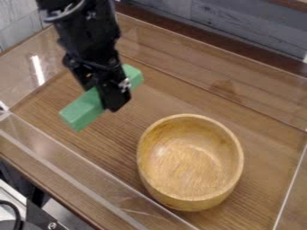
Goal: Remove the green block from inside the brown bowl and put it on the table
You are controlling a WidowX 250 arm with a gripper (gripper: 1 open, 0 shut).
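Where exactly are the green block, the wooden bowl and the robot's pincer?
green block (pixel 81 110): camera view, on its lower free end.
brown bowl (pixel 189 190): camera view, on the inside floor.
pincer (pixel 108 93): camera view, between the fingertips gripping the block.

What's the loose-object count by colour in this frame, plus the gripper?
Green: 1, the small bright-green rectangular block, held in the black robot gripper above the brown wood-grain table.
Light brown: 1, the round wooden bowl, empty.
Black: 1, the gripper.
Total: 3.
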